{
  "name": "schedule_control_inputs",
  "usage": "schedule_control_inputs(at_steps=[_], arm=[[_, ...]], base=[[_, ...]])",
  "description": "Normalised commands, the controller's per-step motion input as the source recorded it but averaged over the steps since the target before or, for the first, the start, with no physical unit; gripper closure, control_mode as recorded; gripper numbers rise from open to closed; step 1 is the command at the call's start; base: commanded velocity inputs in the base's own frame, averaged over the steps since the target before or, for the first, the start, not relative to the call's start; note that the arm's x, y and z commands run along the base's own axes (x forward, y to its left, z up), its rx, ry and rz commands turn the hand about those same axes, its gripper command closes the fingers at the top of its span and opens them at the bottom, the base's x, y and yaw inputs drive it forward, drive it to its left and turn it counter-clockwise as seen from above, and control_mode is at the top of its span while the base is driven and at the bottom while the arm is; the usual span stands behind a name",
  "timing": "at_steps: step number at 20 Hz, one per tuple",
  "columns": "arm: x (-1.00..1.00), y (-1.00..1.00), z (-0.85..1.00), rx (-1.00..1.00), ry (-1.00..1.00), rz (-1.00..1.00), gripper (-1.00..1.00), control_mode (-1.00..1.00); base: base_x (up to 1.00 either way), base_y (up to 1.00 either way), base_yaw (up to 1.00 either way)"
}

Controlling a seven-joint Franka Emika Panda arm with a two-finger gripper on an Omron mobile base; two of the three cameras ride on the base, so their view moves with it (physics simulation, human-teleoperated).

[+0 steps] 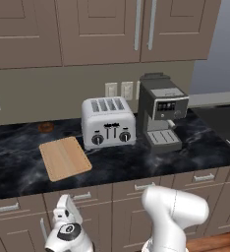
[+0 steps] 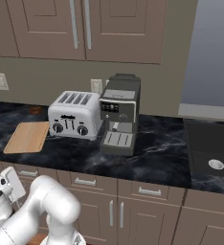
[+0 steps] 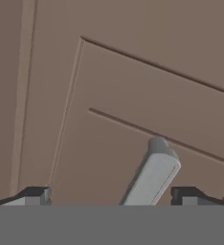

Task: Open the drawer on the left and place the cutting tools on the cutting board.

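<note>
Fingers (image 3: 111,198) spread wide around a silver handle (image 3: 152,177), gripping nothing.
On the dark surface (image 1: 136,160), left to right: board (image 1: 64,158) lying flat, bare; toaster (image 1: 108,122) just beside; coffee machine (image 1: 161,110) next; below the edge, drawer (image 1: 77,197) shut; close before the fingers, taupe panel (image 3: 133,95), handle between the tips, untouched.

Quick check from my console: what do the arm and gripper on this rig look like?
The arm is glossy white with rounded, bulbous links and dark joints. Its wrist ends in a white hand with a round black-and-silver disc on it, seen in the left base view. The gripper has two small dark finger tips with grey inner faces. No cables or markings show.
</note>
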Motion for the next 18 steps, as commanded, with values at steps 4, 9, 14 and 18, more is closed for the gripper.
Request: schedule_control_inputs(at_steps=[4, 9, 14, 18], arm=[[0.32, 0.0, -0.12, 0.0, -0.03, 0.0, -1.0, -1.0], [0.24, 0.0, -0.21, 0.0, -0.01, 0.0, -1.0, -1.0], [0.08, 0.0, -0.04, 0.0, 0.0, 0.0, 1.0, -1.0], [0.0, 0.0, 0.0, 0.0, 0.0, 0.0, 1.0, -1.0]], base=[[0.0, 0.0, 0.0], [0.0, 0.0, 0.0], [0.0, 0.0, 0.0], [0.0, 0.0, 0.0]])
